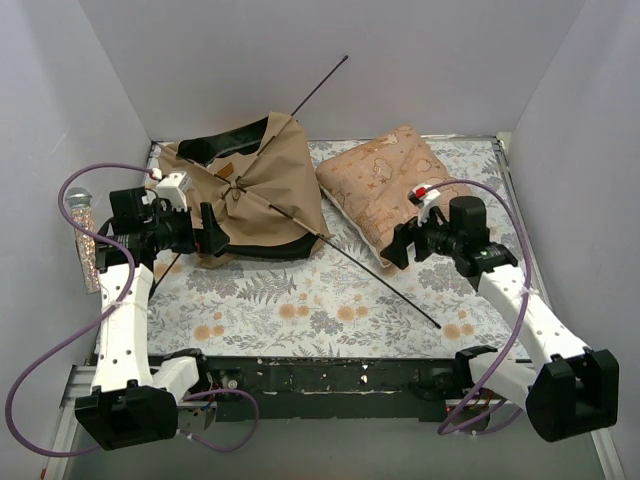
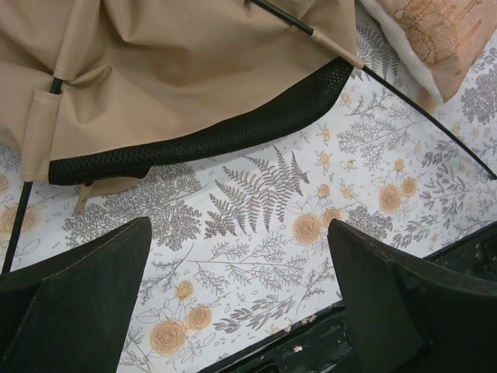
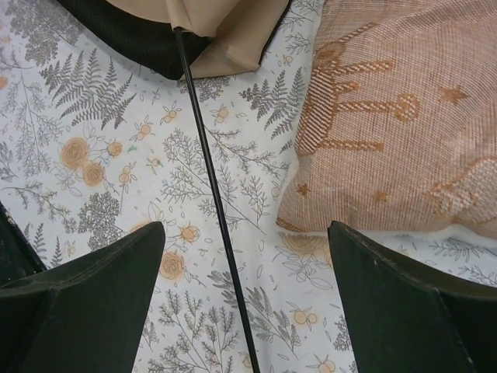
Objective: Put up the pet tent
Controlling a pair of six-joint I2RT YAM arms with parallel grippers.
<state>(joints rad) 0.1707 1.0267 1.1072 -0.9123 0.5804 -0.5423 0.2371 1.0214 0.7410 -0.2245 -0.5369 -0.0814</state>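
Left claw [image 1: 212,238] and right claw [image 1: 398,246] both stand wide, holding nothing. By my judgement, setup has barely begun: the pet tent [image 1: 250,195] lies collapsed at the far left of the worktop [image 1: 300,310], and the shell remains to be raised. Its black hem [image 2: 233,136] lies just beyond my left claw. Its long pole [image 3: 210,179] runs close past my right claw, beside the cushion [image 1: 385,185].

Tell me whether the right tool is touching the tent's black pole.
Apart. Right wrist view: the pole lies between the fingers of the open right tool, tablecloth showing on both sides.
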